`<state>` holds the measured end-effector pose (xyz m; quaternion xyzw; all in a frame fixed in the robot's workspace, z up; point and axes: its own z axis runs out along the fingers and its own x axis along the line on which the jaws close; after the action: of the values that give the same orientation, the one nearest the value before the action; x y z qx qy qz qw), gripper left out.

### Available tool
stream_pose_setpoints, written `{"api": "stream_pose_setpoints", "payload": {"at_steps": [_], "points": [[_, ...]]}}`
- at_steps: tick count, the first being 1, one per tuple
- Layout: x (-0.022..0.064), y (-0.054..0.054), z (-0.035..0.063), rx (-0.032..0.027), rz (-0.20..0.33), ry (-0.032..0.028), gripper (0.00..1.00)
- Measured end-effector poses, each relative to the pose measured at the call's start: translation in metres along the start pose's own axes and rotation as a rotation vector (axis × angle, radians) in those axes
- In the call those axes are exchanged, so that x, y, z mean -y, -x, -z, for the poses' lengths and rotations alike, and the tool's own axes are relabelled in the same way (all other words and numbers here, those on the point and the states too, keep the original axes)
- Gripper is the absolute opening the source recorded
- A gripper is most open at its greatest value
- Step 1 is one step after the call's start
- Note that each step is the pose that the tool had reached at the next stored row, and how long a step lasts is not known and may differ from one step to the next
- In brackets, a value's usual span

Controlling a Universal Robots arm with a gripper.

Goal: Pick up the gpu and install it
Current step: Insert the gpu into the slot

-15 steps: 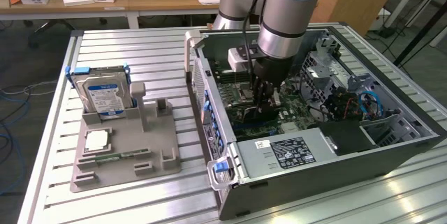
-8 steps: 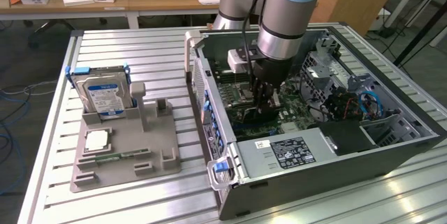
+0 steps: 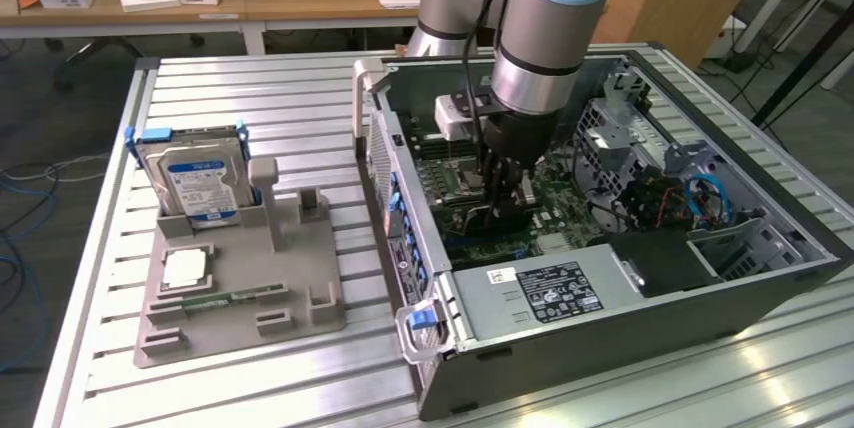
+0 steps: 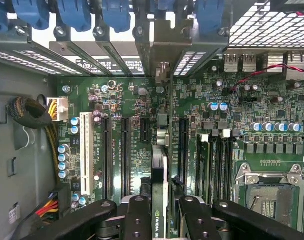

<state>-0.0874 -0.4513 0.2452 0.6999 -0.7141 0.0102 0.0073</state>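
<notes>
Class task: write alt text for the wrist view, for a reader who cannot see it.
The gripper has let go of the gpu, which stands edge-on between its black fingers, above the green motherboard inside the computer case. The card lines up with a row of long black expansion slots.

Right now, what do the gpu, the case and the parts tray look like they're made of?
gpu: green printed circuit board seen edge-on between the hand's black fingers, its bracket dull bare metal.
Case: dark grey sheet metal, matte, with perforated panels; blue latches look plastic.
Parts tray: uniform matte grey, moulded or printed plastic by the look.
</notes>
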Motion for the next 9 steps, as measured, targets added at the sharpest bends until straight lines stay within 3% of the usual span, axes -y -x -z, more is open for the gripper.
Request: {"api": "stream_pose_setpoints", "payload": {"at_steps": [2, 3, 8, 9], "points": [[-0.0001, 0.0001, -0.0005, 0.0014, 0.000, -0.0002, 0.26], [-0.0001, 0.0001, -0.0001, 0.0003, 0.000, -0.0002, 0.39], [0.0000, 0.0000, 0.0000, 0.0001, 0.000, 0.0000, 0.51], [0.0000, 0.0000, 0.0000, 0.0001, 0.000, 0.0000, 0.57]]}}
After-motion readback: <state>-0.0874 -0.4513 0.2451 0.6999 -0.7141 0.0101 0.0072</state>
